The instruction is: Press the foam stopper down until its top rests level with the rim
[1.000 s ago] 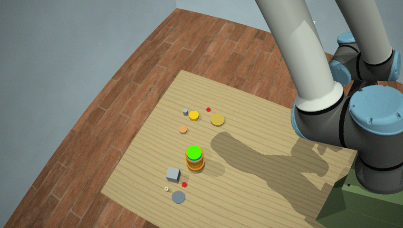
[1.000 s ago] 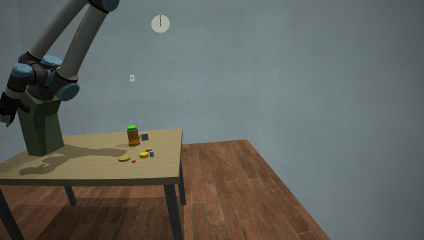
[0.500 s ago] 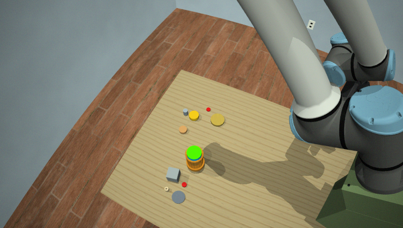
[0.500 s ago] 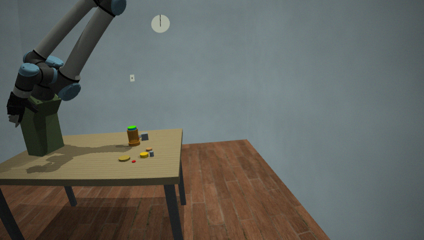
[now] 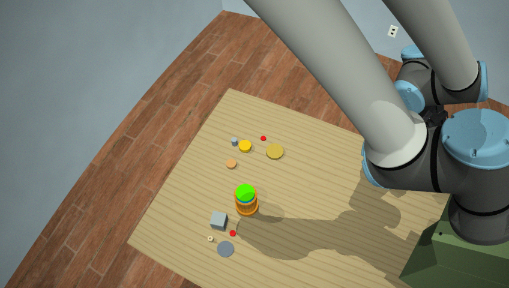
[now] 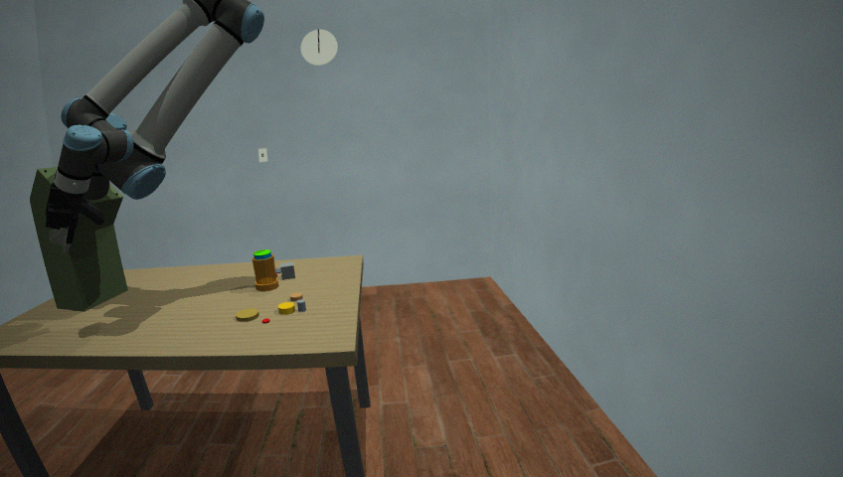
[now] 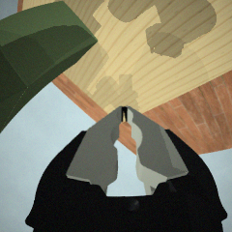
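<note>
An orange ribbed jar (image 5: 246, 205) (image 6: 264, 273) stands upright on the wooden table (image 5: 321, 171) (image 6: 177, 337). A bright green foam stopper (image 5: 245, 192) (image 6: 261, 253) sits in its mouth and sticks up above the rim, with a blue band showing under it. Nothing lies on the stopper. My gripper (image 7: 123, 107) (image 6: 61, 236) is shut and empty, its grey fingertips touching. It hangs by the green pedestal (image 6: 83, 259) (image 7: 39, 58) (image 5: 460, 257), far from the jar, near the table's edge. The jar is not in the wrist view.
A grey cube (image 5: 218, 219) (image 6: 287, 271) stands close beside the jar. Small discs lie around: yellow (image 5: 245, 145), mustard (image 5: 274, 150), tan (image 5: 231, 163), grey (image 5: 225, 248), two red dots (image 5: 263, 138) (image 5: 232, 233), a small grey cylinder (image 5: 234, 141) and a white ring (image 5: 210, 238).
</note>
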